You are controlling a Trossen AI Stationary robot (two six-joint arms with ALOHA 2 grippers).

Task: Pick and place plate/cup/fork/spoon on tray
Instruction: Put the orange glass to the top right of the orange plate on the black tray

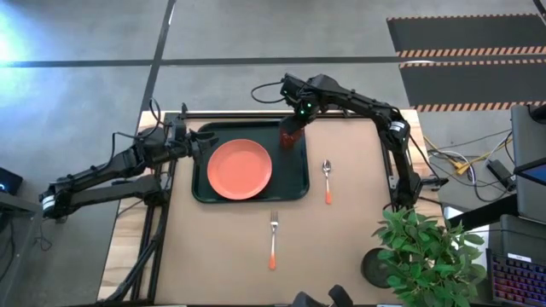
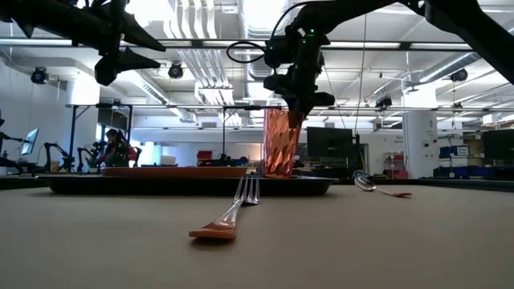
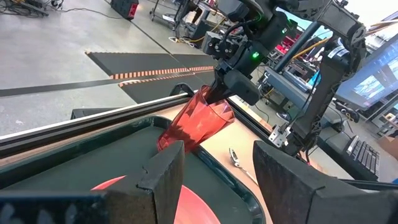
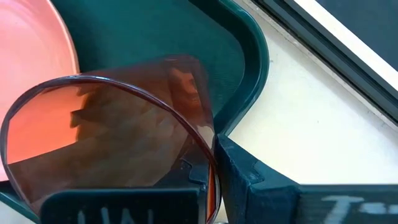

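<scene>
The right gripper [image 1: 293, 130] pinches one cup [image 1: 290, 138] over the tray's [image 1: 298, 183] corner, one plate [image 1: 240, 169] sits inside, one fork [image 1: 273, 235] and one spoon [image 1: 327, 181] lie outside, left gripper [image 1: 198, 145] spread

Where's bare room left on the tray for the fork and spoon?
The tray has a narrow strip along its far rim beyond the plate, and a strip at its right side, nearer than the cup held by the right gripper. The far right corner is crowded. The left gripper hangs over the left rim. Fork and spoon lie on the table.
</scene>
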